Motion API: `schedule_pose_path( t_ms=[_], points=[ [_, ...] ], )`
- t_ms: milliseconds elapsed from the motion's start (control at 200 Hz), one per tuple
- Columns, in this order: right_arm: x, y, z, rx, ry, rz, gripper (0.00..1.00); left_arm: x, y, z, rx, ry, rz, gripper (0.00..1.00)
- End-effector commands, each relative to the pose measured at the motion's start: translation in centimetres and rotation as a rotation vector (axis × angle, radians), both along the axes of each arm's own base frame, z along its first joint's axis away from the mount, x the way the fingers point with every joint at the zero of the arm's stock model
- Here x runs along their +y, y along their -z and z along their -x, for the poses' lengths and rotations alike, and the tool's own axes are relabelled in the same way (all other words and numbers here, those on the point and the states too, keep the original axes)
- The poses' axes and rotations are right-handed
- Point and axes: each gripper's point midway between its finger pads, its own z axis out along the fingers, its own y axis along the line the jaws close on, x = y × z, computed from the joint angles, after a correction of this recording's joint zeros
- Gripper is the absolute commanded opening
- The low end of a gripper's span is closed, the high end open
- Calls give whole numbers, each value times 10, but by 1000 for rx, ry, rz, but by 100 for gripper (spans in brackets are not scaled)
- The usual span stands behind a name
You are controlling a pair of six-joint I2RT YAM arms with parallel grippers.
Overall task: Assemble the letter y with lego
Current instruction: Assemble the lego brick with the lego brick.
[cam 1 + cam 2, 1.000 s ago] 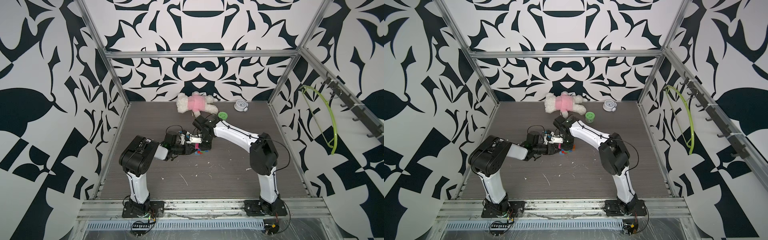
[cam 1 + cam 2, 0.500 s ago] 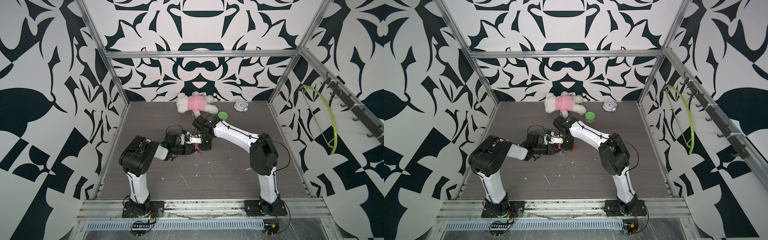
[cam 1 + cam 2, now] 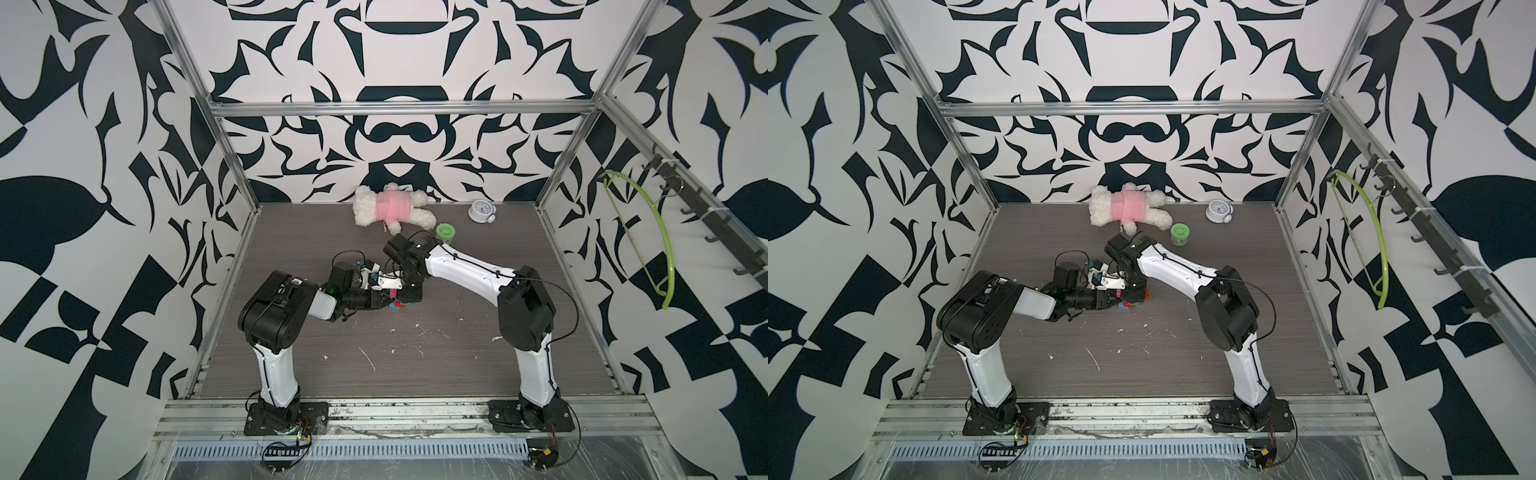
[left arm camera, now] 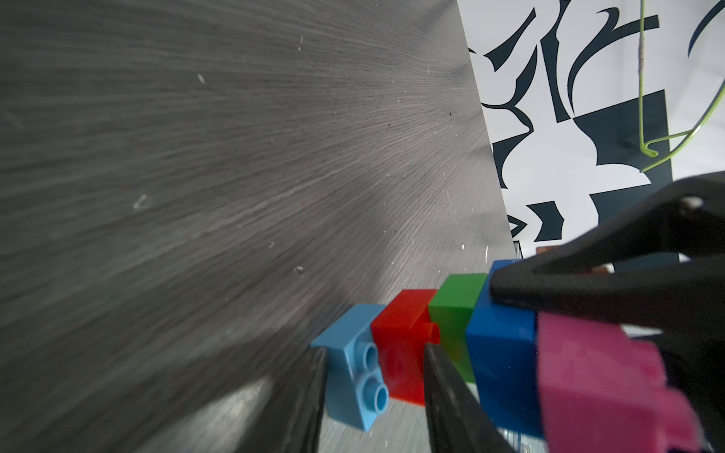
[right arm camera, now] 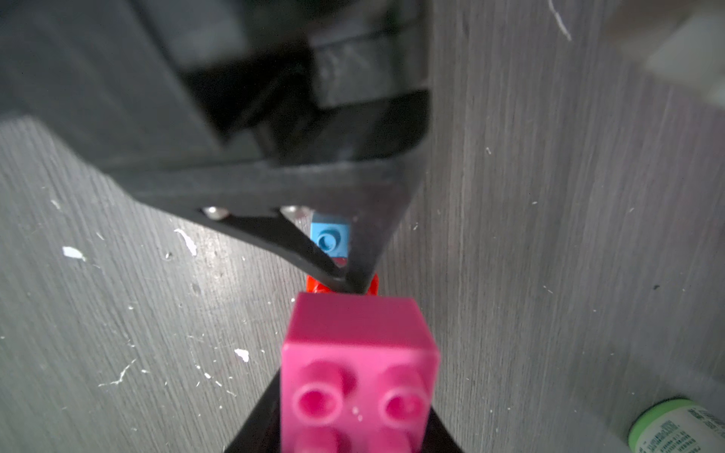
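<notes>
Left wrist: left gripper [image 4: 374, 353] clamps letter y [image 4: 498, 353] stem; right gripper [image 4: 521, 302] astride pink tip [image 4: 588, 372], grip unclear.

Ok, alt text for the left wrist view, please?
A row of joined lego bricks, light blue, red, green, blue, pink, is held over a grey wood-grain table. The left gripper grips its light blue and red end; the right gripper's finger touches the blue brick.

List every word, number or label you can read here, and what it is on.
Nothing reads clearly.
Green tub: dark print on its white label, too blurred to read.
Clock: dial numbers too small to read.
</notes>
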Motion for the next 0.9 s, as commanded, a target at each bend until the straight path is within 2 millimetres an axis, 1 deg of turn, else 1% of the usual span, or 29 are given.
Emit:
schedule_pose_path(
  t_ms=[0,175,455,600,720,800,895],
  points=[
    [7,-9,6,-9,-29,-27,42,31,75,40,235,-51,-235,43],
    [9,-19,4,-34,-30,-52,44,31,76,40,237,-51,-236,43],
    [13,-46,1,-90,-17,-118,47,31,76,40,236,-51,-237,43],
    [16,-71,-2,-152,6,-191,49,32,76,40,236,-51,-238,43],
    [17,-94,-5,-205,60,-267,49,32,76,40,235,-51,-237,43],
    [17,-113,-8,-238,137,-347,49,31,75,40,234,-50,-237,43],
    [12,-138,-14,-272,279,-479,50,31,76,40,235,-50,-238,43]
  ],
)
